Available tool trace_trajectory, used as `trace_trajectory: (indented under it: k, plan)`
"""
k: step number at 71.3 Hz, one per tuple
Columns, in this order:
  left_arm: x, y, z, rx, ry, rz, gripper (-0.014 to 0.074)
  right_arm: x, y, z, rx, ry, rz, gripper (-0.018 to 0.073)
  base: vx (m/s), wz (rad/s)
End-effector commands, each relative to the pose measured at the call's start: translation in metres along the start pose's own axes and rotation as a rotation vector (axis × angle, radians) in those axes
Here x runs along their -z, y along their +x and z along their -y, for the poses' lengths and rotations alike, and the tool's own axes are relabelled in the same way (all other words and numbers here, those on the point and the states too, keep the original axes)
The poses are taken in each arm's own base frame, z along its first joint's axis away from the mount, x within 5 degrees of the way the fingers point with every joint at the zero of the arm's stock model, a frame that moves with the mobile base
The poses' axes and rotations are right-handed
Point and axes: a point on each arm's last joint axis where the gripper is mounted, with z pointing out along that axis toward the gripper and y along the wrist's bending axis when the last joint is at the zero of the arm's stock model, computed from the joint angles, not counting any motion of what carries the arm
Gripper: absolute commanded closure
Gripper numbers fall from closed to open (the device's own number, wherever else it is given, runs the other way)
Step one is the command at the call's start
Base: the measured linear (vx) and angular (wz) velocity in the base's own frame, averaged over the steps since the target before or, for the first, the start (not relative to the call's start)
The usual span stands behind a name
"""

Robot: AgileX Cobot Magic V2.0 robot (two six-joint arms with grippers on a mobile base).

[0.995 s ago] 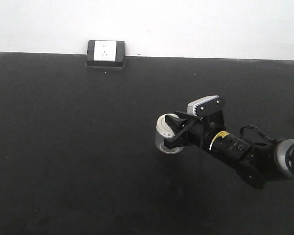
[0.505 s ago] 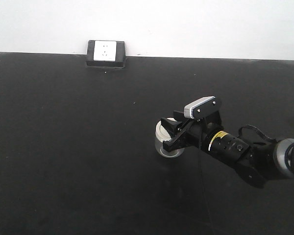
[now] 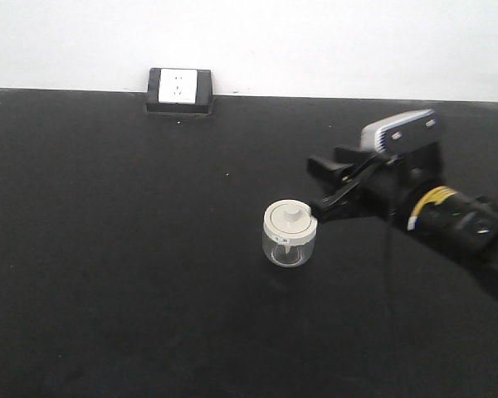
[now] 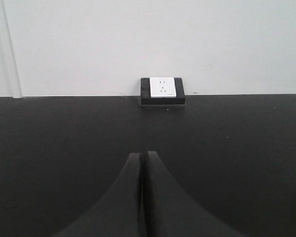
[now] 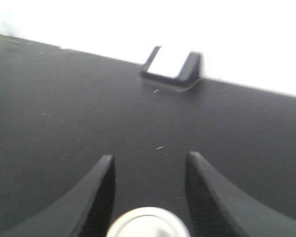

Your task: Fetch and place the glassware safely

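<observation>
The little glass jar (image 3: 290, 235) with its cream lid stands upright on the black desk (image 3: 108, 249), touching nothing. The right tool (image 3: 319, 184) is spread wide, up at the jar's 2 o'clock. The left tool (image 4: 140, 163) is pressed together, pointing at the wall socket (image 4: 162, 91).

cream-lidded clear jar (image 3: 290, 235), black table (image 3: 108, 249)

bare table (image 3: 108, 249) around jar (image 3: 290, 235) (apparently), socket (image 3: 179, 89) far
</observation>
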Motion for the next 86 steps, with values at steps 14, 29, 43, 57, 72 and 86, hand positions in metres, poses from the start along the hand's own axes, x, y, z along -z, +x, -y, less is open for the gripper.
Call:
trace_trajectory:
  k: [14, 29, 43, 57, 72, 86]
  plan:
    - [0.000, -0.014, 0.002, 0.017, 0.018, 0.079, 0.0603, 0.100, -0.066, -0.008, 0.017, 0.166, 0.108, 0.0232, 0.00, 0.00]
    - [0.000, -0.014, 0.002, 0.017, 0.018, 0.079, 0.0603, 0.164, -0.040, -0.021, -0.039, 0.177, 0.192, 0.0232, 0.00, 0.00]
    - [0.000, -0.014, 0.002, 0.017, 0.018, 0.079, 0.0603, 0.215, -0.002, -0.025, -0.079, 0.251, 0.211, 0.0232, 0.00, 0.00]
    - [0.000, -0.014, 0.002, 0.017, 0.018, 0.079, 0.0603, 0.249, 0.021, -0.025, -0.125, 0.329, 0.218, 0.0232, 0.00, 0.00]
    - [0.000, -0.014, 0.002, 0.017, 0.018, 0.079, 0.0603, 0.257, 0.027, -0.028, -0.077, 0.324, 0.179, 0.0234, 0.00, 0.00]
    - [0.000, -0.014, 0.002, 0.017, 0.018, 0.079, 0.0603, 0.256, 0.028, -0.032, -0.019, 0.281, 0.164, 0.0304, 0.00, 0.00]
